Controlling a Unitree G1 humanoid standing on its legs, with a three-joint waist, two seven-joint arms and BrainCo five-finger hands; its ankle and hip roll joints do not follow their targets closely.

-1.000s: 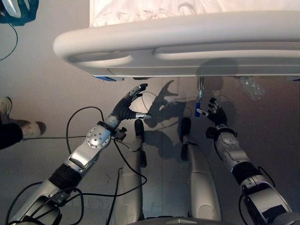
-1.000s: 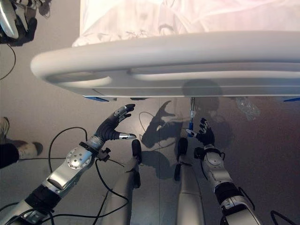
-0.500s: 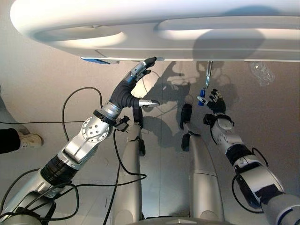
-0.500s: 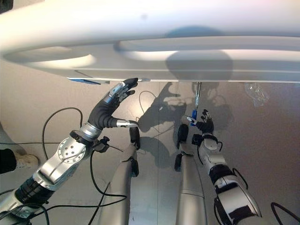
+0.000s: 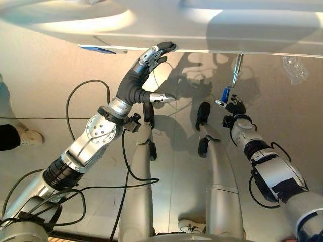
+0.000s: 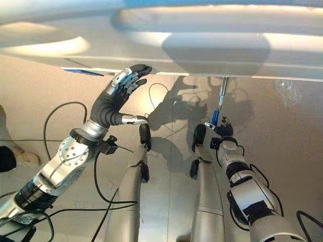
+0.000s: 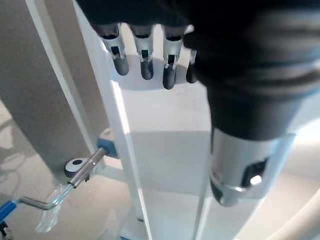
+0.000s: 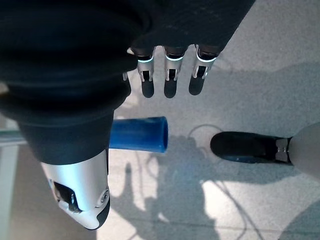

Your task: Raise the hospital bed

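The hospital bed's pale footboard (image 5: 202,20) spans the top of the eye views. A metal crank rod (image 5: 235,70) hangs from under it and ends in a blue grip (image 5: 225,94). My right hand (image 5: 234,107) sits just below that grip. In the right wrist view the blue grip (image 8: 137,134) lies in the gap between the fingers (image 8: 170,75) and thumb, which are not closed round it. My left hand (image 5: 139,75) is raised and open, its fingertips (image 7: 145,55) against the footboard's lower edge.
A clear plastic bag (image 5: 295,68) lies on the floor at the right under the bed. A blue fitting (image 5: 101,49) shows under the footboard's left end. A person's shoe (image 5: 25,136) stands at the left edge on the grey floor.
The camera has moved closer under the footboard. My left hand has kept its height by the footboard's lower edge. My right hand stays by the blue crank grip.
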